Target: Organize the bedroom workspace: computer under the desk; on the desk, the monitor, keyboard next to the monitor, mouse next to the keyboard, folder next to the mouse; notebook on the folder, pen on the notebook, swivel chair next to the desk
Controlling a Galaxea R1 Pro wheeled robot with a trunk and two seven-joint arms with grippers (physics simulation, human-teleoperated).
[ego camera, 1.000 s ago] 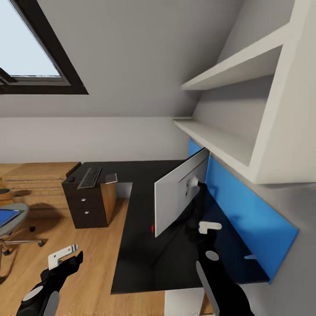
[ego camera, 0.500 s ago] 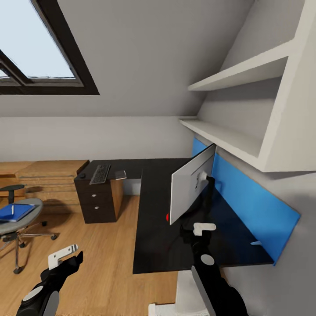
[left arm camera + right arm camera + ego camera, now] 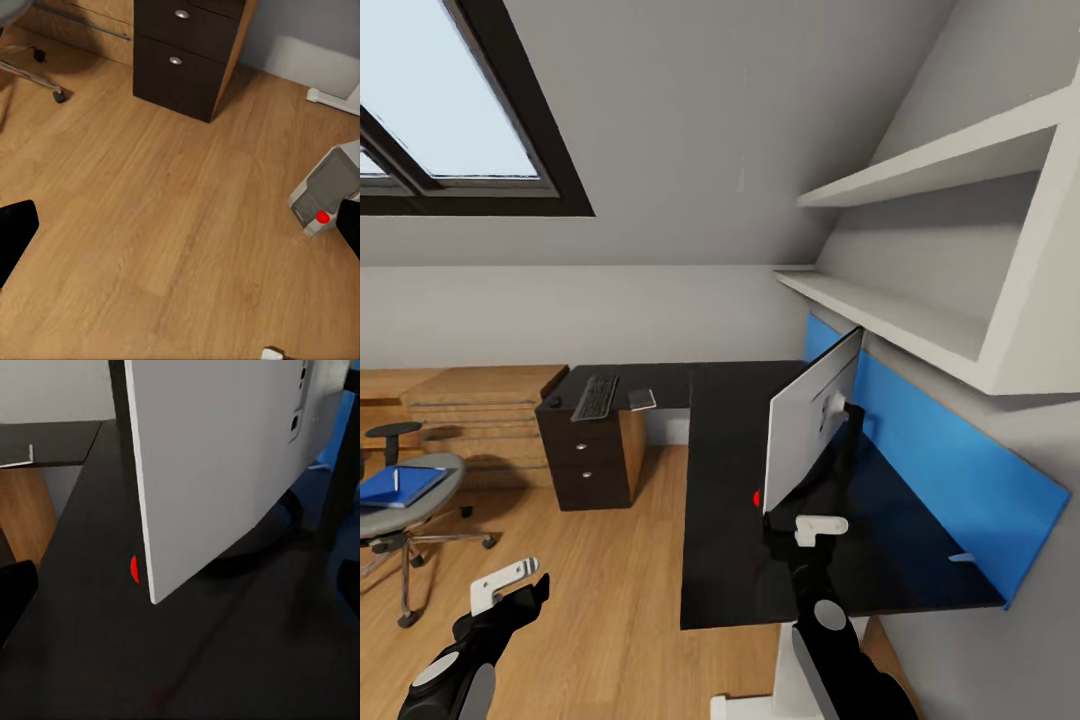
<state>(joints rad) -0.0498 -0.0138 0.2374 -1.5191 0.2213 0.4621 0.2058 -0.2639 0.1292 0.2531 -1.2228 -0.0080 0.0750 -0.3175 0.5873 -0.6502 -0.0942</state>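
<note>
The black desk [image 3: 725,480] carries the monitor [image 3: 810,420], which shows its pale back and a red light at one lower corner. My right gripper [image 3: 815,528] hovers open just in front of that corner [image 3: 135,568]. On the desk's far wing lie the keyboard [image 3: 594,396], the mouse [image 3: 555,402] and the small grey notebook [image 3: 641,399]. The blue folder [image 3: 400,485] rests on the swivel chair [image 3: 410,515] at the left, with a pale pen-like stick on it. My left gripper [image 3: 515,592] hangs open over the floor; the computer [image 3: 326,187] stands on the floor near it.
A black drawer unit [image 3: 585,460] with silver knobs stands under the desk's far wing. White shelves [image 3: 920,330] and a blue wall panel [image 3: 950,460] sit above the desk on the right. A low wooden chest [image 3: 470,400] lines the back wall under a skylight [image 3: 450,130].
The whole head view has shifted, so the desk and monitor sit further right and the chair with the folder has come fully into view. The left arm keeps its pose; the right arm has shifted a little to the left.
</note>
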